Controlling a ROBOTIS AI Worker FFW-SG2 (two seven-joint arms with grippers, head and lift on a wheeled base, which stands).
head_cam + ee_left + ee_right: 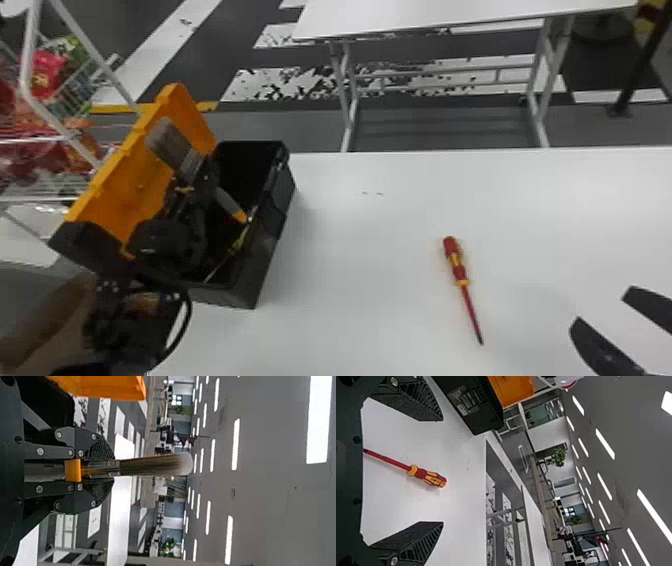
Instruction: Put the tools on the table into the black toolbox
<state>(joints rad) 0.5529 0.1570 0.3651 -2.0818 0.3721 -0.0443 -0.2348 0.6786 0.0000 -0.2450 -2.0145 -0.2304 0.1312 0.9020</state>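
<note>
"White table (pixel 350 280) up front, second table (pixel 450 12) behind it, and a rack (pixel 29 70) of bright packets off to the left. Where's the red screwdriver (pixel 459 267)?"

"Lying flat on the table, between the toolbox (pixel 265 245) and the right hand (pixel 603 305). Handle toward the far side, tip toward the robot."

"Is the right hand touching it?"

"No, it's apart from it, off to the right, fingers spread. In its wrist view the screwdriver shows in the gap between them."

"And the left hand (pixel 199 182)?"

"Pinching the brush (pixel 170 142) over the open toolbox, bristles up by the raised orange lid (pixel 120 192), handle slanting down across the opening."

"Anything inside?"

"Some slim tool with a yellowish handle (pixel 240 242), leaning near the right wall. Left hand and brush cover part of the opening, so I can't tell what else is in there."
</note>
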